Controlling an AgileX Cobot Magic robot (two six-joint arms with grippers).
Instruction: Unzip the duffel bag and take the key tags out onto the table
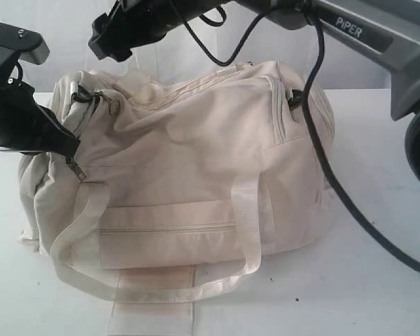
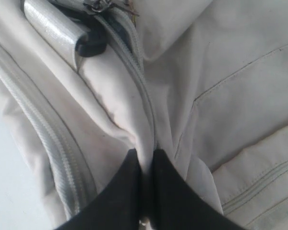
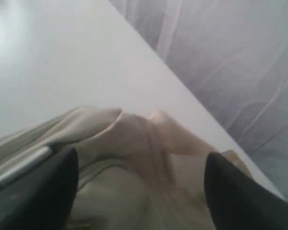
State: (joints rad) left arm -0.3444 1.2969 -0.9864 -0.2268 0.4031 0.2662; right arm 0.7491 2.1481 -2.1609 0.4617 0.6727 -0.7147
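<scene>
On the table (image 1: 378,231), the duffel bag (image 1: 196,161) sits upright across the middle, its front zip pocket (image 1: 168,229) turned to the exterior camera. A pale webbing strap (image 1: 154,283) loops down from the bag's front and rests on the tabletop.

At the bag's left end, the left gripper (image 1: 64,145) has its two black fingers (image 2: 120,191) pressed together on a raised fold of cream fabric, right where the main zipper's seam (image 2: 134,72) runs down between them. The fold stands up between the tips, pinched tight. Farther along that seam, a metal zipper pull (image 2: 103,5) sits beside a flat strap end and a dark plastic piece (image 2: 91,45). The stretch of zipper seen from the left wrist is closed.

Over the back of the bag's top, near its left end, the right gripper (image 1: 103,43) hangs above the fabric with its fingers (image 3: 43,191) spread wide apart and nothing between them. From its wrist, rumpled cream cloth (image 3: 134,129) lies below the gap, with bare table beyond it, out to the far edge.
</scene>
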